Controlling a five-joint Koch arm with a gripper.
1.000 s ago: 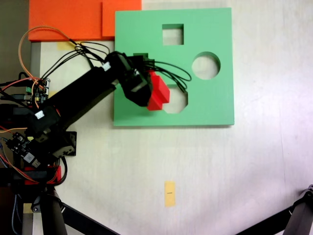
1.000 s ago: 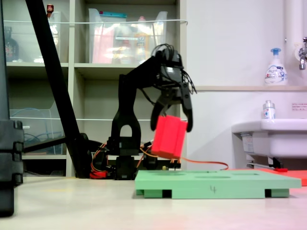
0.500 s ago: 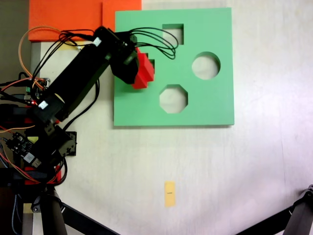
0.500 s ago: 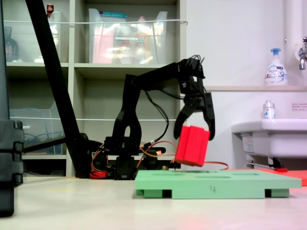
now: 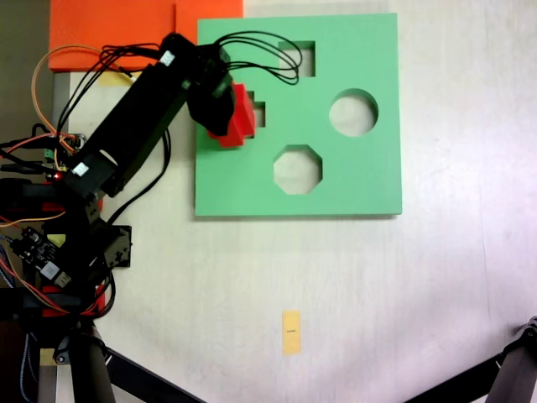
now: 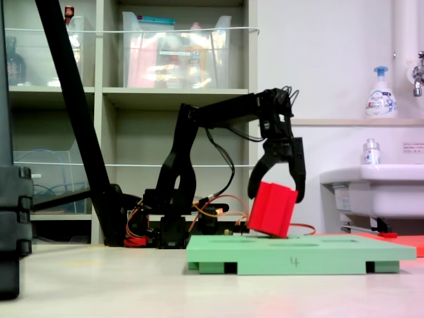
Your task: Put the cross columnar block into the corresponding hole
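The small bright red foam cross block (image 6: 272, 209) looks matt and soft-edged, like the flat green square foam board (image 5: 352, 180), whose surface is smooth and dull. The black plastic gripper (image 6: 277, 193) has a slight sheen. The orange foam sheets (image 5: 126, 29) look matt; the pale tabletop (image 5: 377, 294) looks smooth with faint gloss.

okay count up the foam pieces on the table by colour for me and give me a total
Red: 1, the cross block held in the tool
Green: 1, the board with cutouts
Orange: 2, overlapping slabs at the top-left corner in the view from above
Total: 4
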